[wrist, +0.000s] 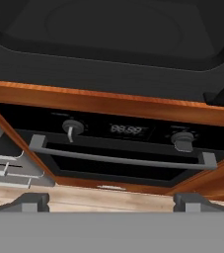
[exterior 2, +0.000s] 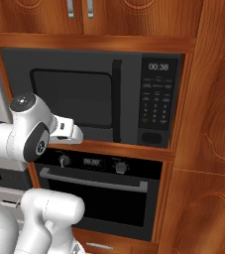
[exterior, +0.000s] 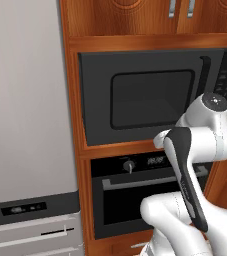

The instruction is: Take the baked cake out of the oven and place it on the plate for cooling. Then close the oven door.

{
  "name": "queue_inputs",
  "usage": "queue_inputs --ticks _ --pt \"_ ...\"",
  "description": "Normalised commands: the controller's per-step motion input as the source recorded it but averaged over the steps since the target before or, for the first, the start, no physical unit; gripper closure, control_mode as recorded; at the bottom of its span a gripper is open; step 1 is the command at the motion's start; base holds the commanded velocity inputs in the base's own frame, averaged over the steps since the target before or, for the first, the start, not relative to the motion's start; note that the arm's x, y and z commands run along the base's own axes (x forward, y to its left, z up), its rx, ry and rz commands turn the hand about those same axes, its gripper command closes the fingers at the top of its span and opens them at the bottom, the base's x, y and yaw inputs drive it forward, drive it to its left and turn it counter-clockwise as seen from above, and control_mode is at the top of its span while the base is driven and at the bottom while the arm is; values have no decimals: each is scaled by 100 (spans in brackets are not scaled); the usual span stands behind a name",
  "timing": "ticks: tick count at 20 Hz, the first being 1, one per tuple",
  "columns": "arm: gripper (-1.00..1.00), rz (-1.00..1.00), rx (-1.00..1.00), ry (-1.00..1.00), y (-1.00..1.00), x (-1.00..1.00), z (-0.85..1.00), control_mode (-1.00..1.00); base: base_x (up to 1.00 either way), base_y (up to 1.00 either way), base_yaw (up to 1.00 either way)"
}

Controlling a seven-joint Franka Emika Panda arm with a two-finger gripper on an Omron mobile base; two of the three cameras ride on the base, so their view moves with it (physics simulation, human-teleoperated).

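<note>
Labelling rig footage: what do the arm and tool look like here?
Arm: glossy white rounded shells, dark grey-black panels at the joints, one long dark strip along a link. A round grey cap tops the upper joint. No cables visible. Tool: two small dark grey blocky fingertips, seen in the hand view.

Black oven (wrist: 123,143) below a wooden shelf, oven door (wrist: 118,165) shut, silver handle (wrist: 118,159) across it, gripper (wrist: 112,201) fingertips spread wide.
</note>
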Motion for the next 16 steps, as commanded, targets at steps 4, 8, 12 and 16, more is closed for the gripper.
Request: queue_inputs --ticks 4,8,12,16 --pt "-100 0 0 0 0 0 0 100 -2 0 0" --pt "-100 0 0 0 0 0 0 100 -48 -7 0" --pt "-100 0 0 0 0 0 0 100 -59 -17 0" --pt "-100 0 0 0 0 0 0 100 -24 -46 1"
